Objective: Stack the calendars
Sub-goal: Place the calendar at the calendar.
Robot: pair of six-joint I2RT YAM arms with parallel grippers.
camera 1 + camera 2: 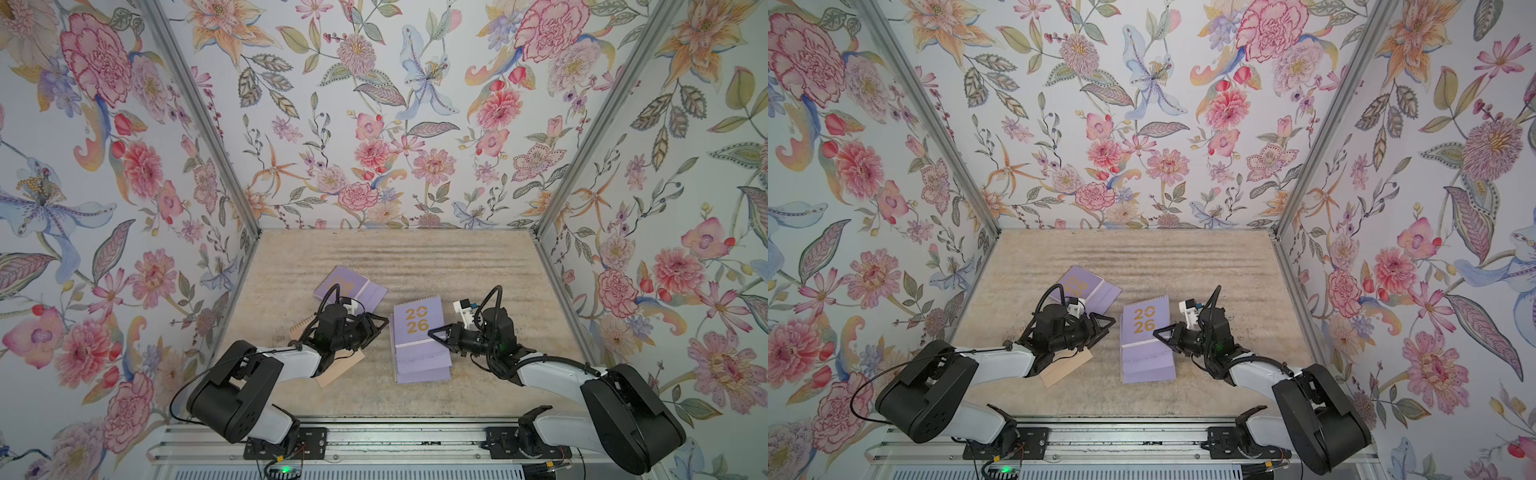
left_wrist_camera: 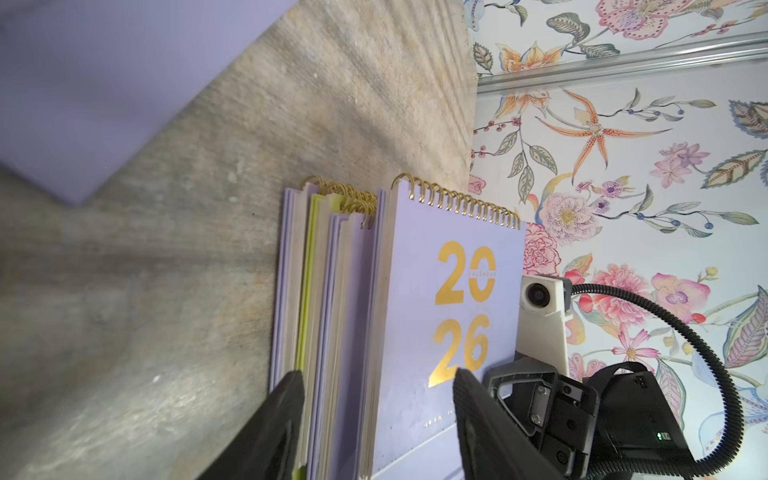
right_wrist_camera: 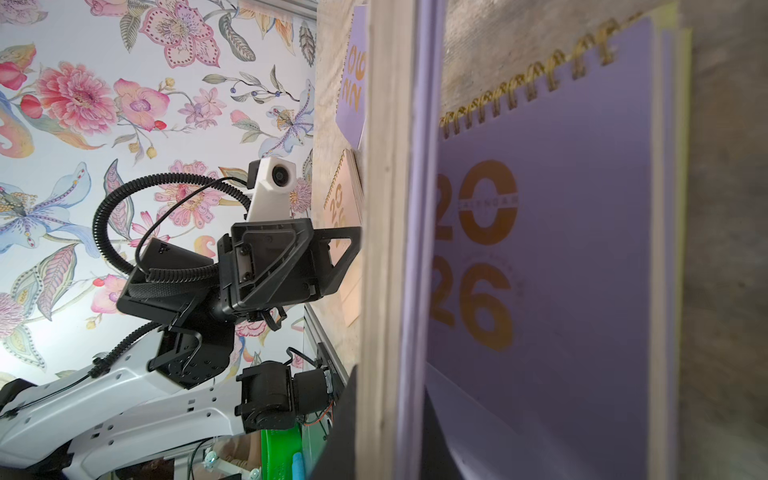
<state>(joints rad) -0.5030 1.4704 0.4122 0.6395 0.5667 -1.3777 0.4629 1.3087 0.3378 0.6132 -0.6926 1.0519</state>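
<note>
Lilac stack (image 1: 422,368) sits between parted left jaws; right jaws clenched on top calendar (image 1: 417,321) edge.

My left gripper (image 2: 376,372) is matt black plastic. The top calendar (image 1: 417,322) has a smooth, matt lilac card cover, shiny gold foil numerals and glossy gold wire rings (image 2: 457,201). Beneath it, paper page edges (image 2: 291,270) look dull cream. Around it the tabletop (image 1: 457,257) is rough and grainy; left of it, the peach calendar (image 1: 340,369) is plain matt card.
</note>
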